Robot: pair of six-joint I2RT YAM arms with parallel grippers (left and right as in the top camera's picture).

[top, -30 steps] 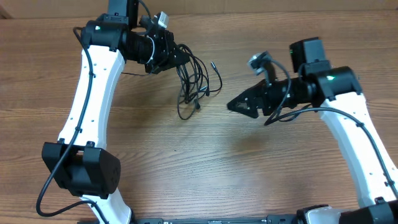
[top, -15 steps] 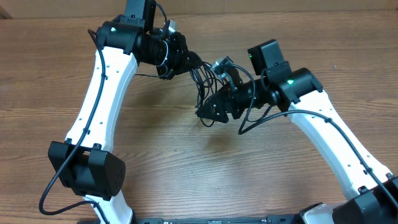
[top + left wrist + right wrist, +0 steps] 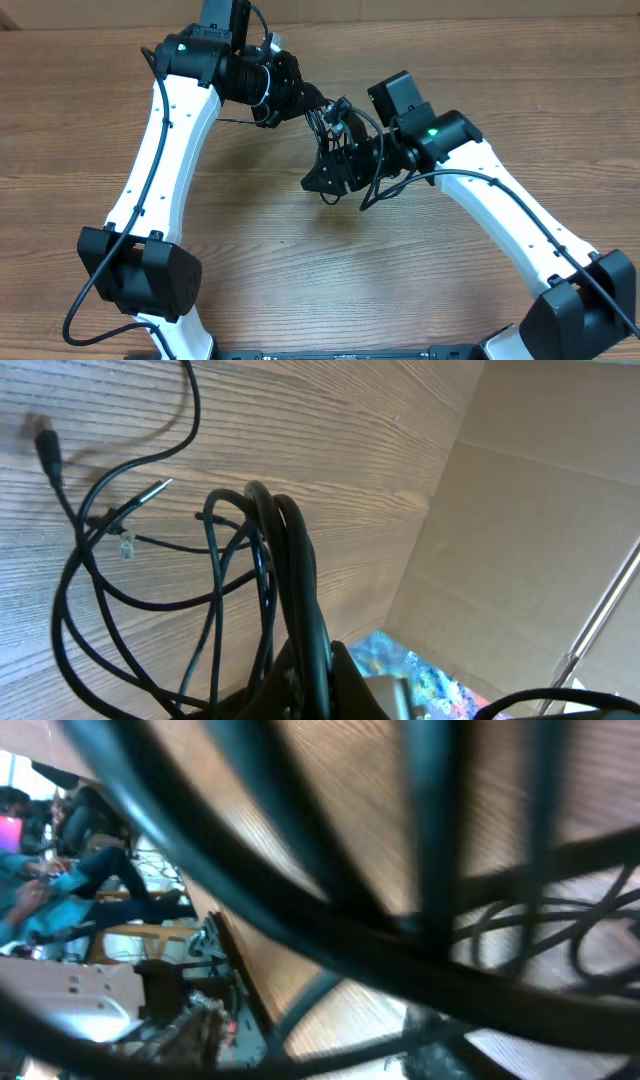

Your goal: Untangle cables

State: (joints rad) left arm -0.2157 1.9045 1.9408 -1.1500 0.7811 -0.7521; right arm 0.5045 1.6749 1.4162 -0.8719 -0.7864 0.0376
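Observation:
Several thin black cables [image 3: 323, 122] hang in a tangled bunch from my left gripper [image 3: 297, 101] above the wooden table. In the left wrist view the left gripper [image 3: 318, 672] is shut on a thick strand of the cables [image 3: 292, 560]. Loops spread below it, with a black plug [image 3: 46, 448] and a small silver tip [image 3: 156, 487] near the table. My right gripper [image 3: 322, 180] is pushed into the lower part of the bunch. The right wrist view shows blurred cables [image 3: 300, 915] right in front of the lens. Its jaws are hidden.
A cardboard wall [image 3: 520, 530] stands behind the table, with a colourful printed object [image 3: 425, 678] at its foot. The white left arm [image 3: 165, 150] and right arm [image 3: 510, 215] reach in from the front corners.
My right gripper has swung left into the hanging cables. My left gripper moved right with the bunch a second ago and has held still since.

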